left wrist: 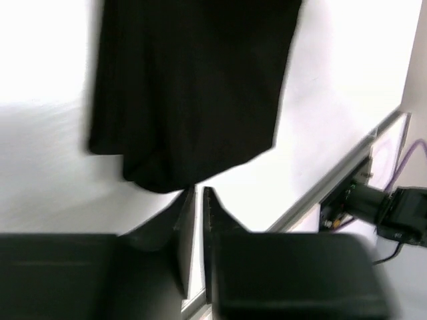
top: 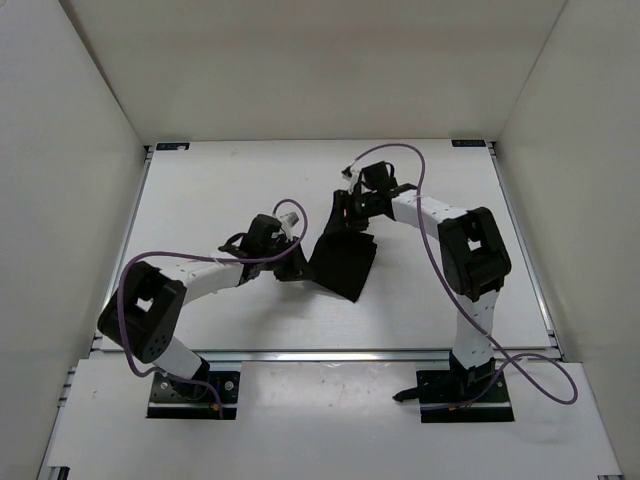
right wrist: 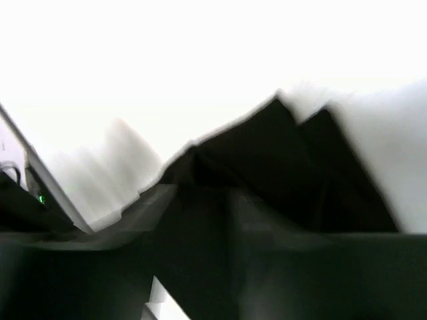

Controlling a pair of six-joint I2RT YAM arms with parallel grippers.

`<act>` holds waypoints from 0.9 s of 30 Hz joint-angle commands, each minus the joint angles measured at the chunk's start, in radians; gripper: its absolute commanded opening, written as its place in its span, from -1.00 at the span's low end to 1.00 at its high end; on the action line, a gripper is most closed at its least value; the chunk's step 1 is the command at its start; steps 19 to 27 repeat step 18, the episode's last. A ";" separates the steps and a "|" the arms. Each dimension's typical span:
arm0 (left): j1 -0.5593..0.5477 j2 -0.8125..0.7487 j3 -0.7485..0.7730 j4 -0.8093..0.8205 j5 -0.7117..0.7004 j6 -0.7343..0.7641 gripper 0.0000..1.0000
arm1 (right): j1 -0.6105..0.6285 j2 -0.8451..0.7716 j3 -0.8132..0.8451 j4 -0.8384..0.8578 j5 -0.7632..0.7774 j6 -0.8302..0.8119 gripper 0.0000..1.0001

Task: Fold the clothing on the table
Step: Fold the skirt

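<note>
The clothing is a black, folded piece lying on the white table between the two arms. My left gripper sits at its left edge. In the left wrist view the clothing lies just beyond my left gripper, whose jaws stand a narrow slit apart with bare table showing between them. My right gripper hovers over the cloth's far corner. The right wrist view is motion-blurred: the clothing fills the space in front of my right gripper, and the jaws' state does not show.
A metal rail runs along the table's near edge, also seen as the rail in the left wrist view. White walls enclose the table on three sides. Purple cables loop off both arms.
</note>
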 commanded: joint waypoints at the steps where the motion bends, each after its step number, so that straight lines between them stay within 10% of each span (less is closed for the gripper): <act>1: 0.069 -0.060 0.034 -0.069 0.011 0.091 -0.52 | -0.007 -0.093 0.133 -0.104 0.065 -0.065 0.00; 4: 0.142 -0.083 0.057 -0.135 0.031 0.177 0.07 | -0.010 -0.156 0.211 -0.224 0.154 -0.108 0.37; 10: 0.218 -0.112 0.175 -0.356 -0.154 0.333 0.93 | -0.062 -0.323 0.058 -0.203 0.289 -0.099 0.40; 17: 0.166 -0.093 0.275 -0.562 -0.486 0.447 0.96 | -0.113 -0.412 -0.086 -0.241 0.332 -0.151 0.17; 27: 0.169 -0.086 0.278 -0.571 -0.506 0.456 0.98 | -0.105 -0.417 -0.091 -0.239 0.347 -0.163 0.20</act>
